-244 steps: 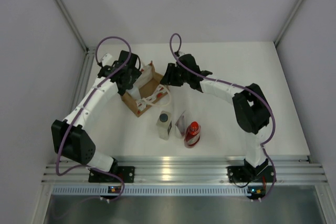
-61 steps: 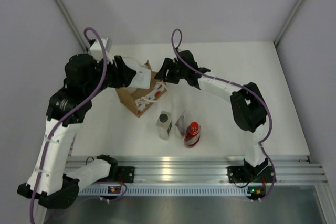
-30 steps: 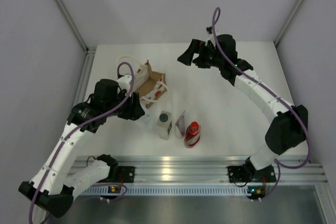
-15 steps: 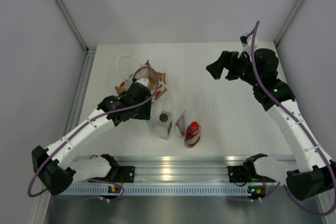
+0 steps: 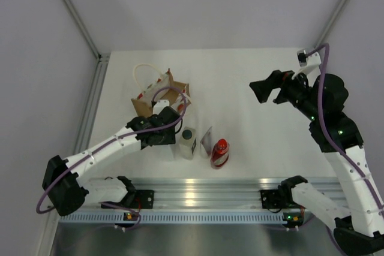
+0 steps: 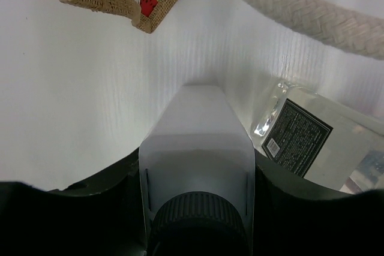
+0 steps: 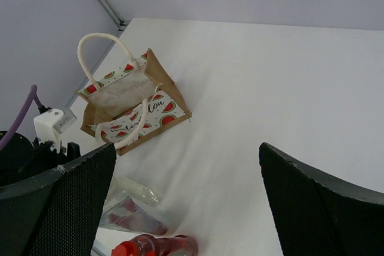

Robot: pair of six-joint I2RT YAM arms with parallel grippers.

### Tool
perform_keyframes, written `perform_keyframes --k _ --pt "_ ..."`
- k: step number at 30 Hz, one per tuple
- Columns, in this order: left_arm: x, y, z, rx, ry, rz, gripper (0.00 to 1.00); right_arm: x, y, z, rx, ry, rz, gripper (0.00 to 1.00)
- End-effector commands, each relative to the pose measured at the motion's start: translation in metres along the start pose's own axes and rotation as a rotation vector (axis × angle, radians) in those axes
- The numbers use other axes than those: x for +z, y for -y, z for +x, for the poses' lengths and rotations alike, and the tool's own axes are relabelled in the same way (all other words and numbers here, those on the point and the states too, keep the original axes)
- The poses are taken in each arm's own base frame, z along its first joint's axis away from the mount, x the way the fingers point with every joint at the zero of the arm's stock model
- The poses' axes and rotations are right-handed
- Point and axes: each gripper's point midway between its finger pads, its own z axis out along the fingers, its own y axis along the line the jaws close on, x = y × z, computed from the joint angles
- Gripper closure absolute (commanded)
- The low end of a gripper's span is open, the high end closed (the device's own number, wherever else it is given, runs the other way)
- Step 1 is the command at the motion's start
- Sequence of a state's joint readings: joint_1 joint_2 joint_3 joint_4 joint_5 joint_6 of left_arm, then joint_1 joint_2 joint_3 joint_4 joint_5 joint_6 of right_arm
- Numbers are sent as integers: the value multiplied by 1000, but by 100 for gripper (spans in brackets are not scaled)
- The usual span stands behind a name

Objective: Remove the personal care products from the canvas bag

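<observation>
1. Nearest the arm bases, three products sit in a short row on the white surface (image 5: 252, 130). The red bottle (image 5: 219, 154) is at the right and the white flat tube (image 5: 206, 140) is in the middle, the two just beside each other. A white bottle (image 5: 188, 142) with a dark grey round cap stands at the left, close beside the tube. All three are outside the bag.

2. The left arm (image 5: 102, 151) reaches in low from the left and ends just beside that white bottle. Its jaws are partly closed on a second white bottle (image 6: 198, 124), one dark finger on each flank of the body. The grey cap points back toward the wrist camera. Whether the far end of this bottle rests on the surface cannot be told. It is also outside the bag.

3. Beyond the left jaws stands the canvas bag (image 5: 157, 90), upright with its mouth open upward. It has a tan-brown frame, white sides with a red watermelon print, and white rope handles (image 6: 300, 10). The held bottle is near it but not touching it.

4. At the far right, the right arm (image 5: 336, 124) is raised, well apart from the bag and the products. Its jaws are spread fully wide and hold nothing.
</observation>
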State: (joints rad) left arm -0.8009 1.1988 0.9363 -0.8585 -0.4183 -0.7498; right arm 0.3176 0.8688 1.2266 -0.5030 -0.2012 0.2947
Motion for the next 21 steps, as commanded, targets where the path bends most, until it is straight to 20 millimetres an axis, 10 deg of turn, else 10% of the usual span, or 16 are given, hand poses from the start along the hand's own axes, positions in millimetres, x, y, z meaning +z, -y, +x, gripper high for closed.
perform_keyframes --k 1,5,14,21 --pt "-1 15 -25 -106 108 26 100 -4 5 0 -18 -3 28 1" --pt "2 16 -24 -106 108 10 95 -1 7 4 -17 -13 33 1" --pt "-10 18 -36 -93 142 36 2 9 20 12 -18 -41 82 1" --pt "-46 6 -70 -101 256 29 2 14 46 23 -25 -57 209 1"
